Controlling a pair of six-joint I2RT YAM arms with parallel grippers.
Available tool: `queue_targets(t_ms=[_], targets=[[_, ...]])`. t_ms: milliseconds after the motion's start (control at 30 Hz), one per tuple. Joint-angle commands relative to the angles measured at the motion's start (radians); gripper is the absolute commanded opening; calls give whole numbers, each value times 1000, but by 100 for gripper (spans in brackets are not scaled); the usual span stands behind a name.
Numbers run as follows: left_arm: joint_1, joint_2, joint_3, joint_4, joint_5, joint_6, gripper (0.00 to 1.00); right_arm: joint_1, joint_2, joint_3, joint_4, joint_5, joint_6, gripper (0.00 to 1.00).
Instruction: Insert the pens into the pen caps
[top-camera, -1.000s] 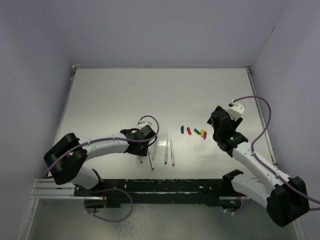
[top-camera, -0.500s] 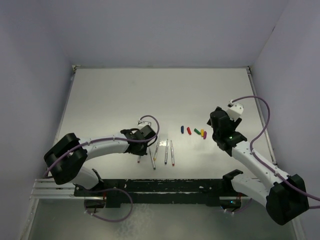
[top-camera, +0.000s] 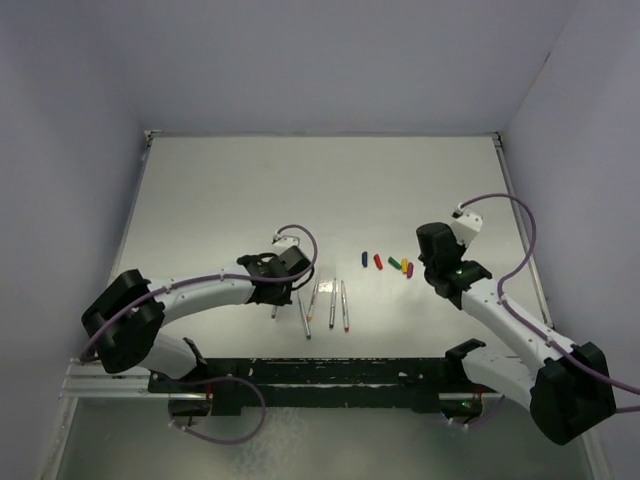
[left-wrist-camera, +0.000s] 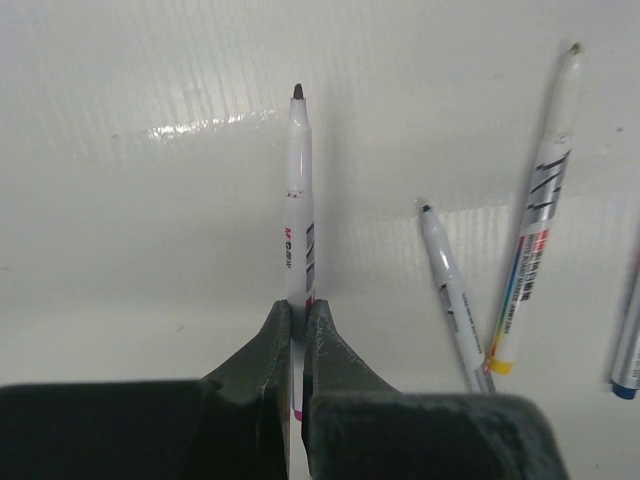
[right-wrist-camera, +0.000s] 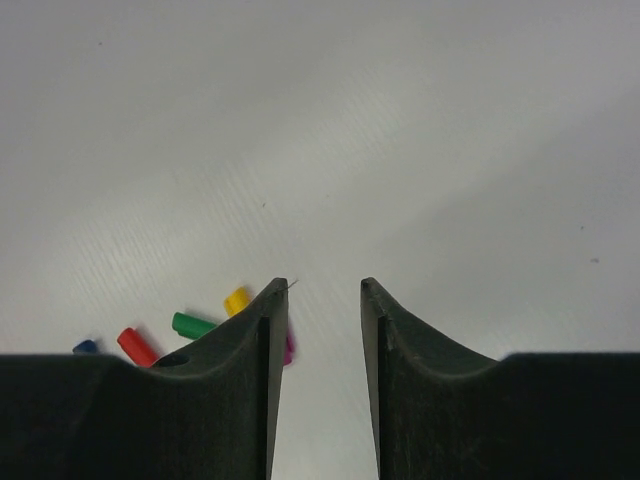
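1. Spreading under both arms, the white table (top-camera: 240, 190) leaves wide bare room ahead of each gripper. Its far edge and side walls stand well away from both.
2. The left gripper (left-wrist-camera: 298, 312) is clenched on the held pen (left-wrist-camera: 297, 190), its fingers pinching the rear part.
3. The right gripper (right-wrist-camera: 323, 290) is released, its jaws apart with only bare table showing between them.
4. The held pen's long axis runs straight out ahead of the left gripper. Its dark tip leads and its coloured end sits back between the pads.
5. The loose pens (left-wrist-camera: 452, 300) lie to the right of the left gripper. They run roughly alongside the held one, slightly fanned, near it but apart.
6. The pen caps (right-wrist-camera: 192, 325) lie in a short row left of the right gripper: blue, red, green and yellow. A purple one sits just beside the finger, partly hidden.
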Motion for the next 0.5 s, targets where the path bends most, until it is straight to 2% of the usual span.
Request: queue_targets(t_ms=[0, 267, 467], targets=[[-3, -48, 89, 48, -63, 55, 0, -5, 76, 65, -82, -81, 95, 37], [-3, -71, 104, 174, -57, 110, 0, -3, 268, 101, -67, -132, 124, 41], [-2, -63, 105, 190, -68, 136, 0, -4, 297, 91, -9, -162, 122, 46]])
